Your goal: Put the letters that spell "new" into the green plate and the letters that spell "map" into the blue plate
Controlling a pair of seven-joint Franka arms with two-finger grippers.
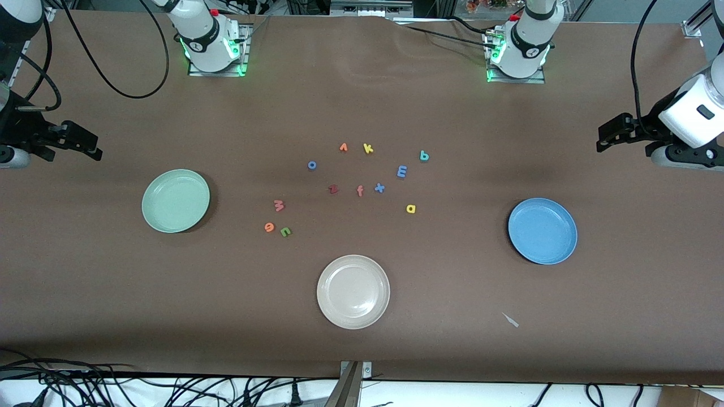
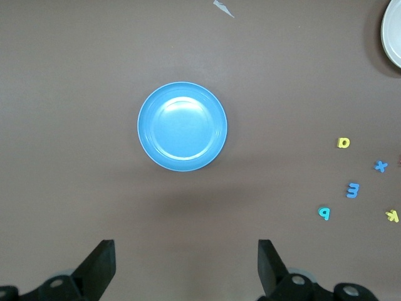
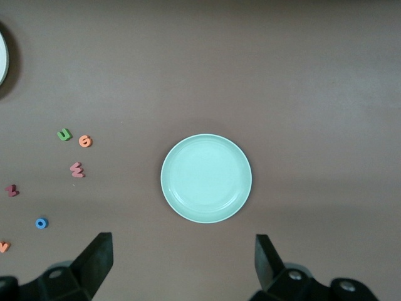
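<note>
The green n (image 1: pixel 286 231), orange e (image 1: pixel 269 227) and red-pink w (image 1: pixel 279 205) lie together on the table beside the empty green plate (image 1: pixel 176 200). The blue m (image 1: pixel 402 171), teal p (image 1: pixel 424 155) and yellow a (image 1: pixel 411 208) lie between the table's middle and the empty blue plate (image 1: pixel 542 230). My right gripper (image 1: pixel 93 146) hangs open over the table at the right arm's end, holding nothing. My left gripper (image 1: pixel 602 138) hangs open and empty at the left arm's end. The blue plate (image 2: pixel 182 126) shows whole in the left wrist view, the green plate (image 3: pixel 206 178) in the right wrist view.
A cream-white plate (image 1: pixel 353 291) sits nearest the front camera. Mixed among the task letters are a yellow k (image 1: pixel 368 148), an orange v-shaped letter (image 1: pixel 343 147), a blue o (image 1: pixel 311 165), a dark red z (image 1: pixel 333 189), a pink f (image 1: pixel 360 191) and a blue x (image 1: pixel 379 188). A pale scrap (image 1: pixel 511 320) lies nearer the camera than the blue plate.
</note>
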